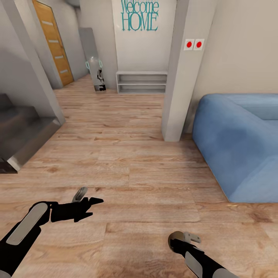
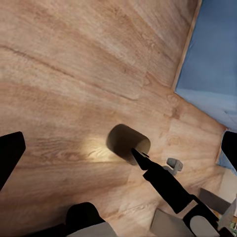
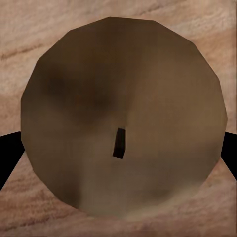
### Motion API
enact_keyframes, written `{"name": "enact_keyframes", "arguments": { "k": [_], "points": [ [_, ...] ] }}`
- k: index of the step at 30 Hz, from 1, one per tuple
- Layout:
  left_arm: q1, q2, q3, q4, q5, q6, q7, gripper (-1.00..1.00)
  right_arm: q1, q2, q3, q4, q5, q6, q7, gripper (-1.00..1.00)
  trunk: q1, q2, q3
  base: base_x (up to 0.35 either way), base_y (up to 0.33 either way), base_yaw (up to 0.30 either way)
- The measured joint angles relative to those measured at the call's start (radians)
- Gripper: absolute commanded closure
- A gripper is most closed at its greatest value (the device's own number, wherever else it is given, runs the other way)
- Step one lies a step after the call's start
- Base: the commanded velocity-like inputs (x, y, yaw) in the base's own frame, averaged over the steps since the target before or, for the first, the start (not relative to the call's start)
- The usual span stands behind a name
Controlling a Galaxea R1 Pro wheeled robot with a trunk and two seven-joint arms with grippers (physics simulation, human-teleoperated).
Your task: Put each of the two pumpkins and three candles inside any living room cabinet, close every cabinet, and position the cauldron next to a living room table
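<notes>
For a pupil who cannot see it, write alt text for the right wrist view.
A round beige-brown candle with a short dark wick is seen end-on at very close range, between the two dark fingertips of the right gripper. Light wood floor lies behind it.

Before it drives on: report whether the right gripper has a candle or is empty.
Holding a candle: the right gripper has its dark fingers at both sides.

Our two arms are matte black with long pale grey panels set into their upper sides. Our left gripper (image 1: pixel 89 195) has two pointed black fingers; grey fittings sit at our right wrist.
</notes>
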Motion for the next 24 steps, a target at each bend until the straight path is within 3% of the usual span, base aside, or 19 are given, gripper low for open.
{"name": "enact_keyframes", "arguments": {
  "k": [14, 24],
  "points": [
    [-0.001, -0.012, 0.000, 0.020, -0.205, -0.005, 0.025, -1.00, 0.000, 0.000, 0.000, 0.000, 0.000, 0.000, 0.000, 1.00, -0.054, 0.098, 0.044, 0.000, 0.000, 0.000],
    [-0.002, -0.029, 0.001, 0.022, -0.249, -0.009, 0.183, -1.00, 0.000, 0.000, 0.000, 0.000, 0.002, -0.010, 0.000, 1.00, -0.092, 0.168, 0.075, 0.000, 0.000, 0.000]
  ]
}}
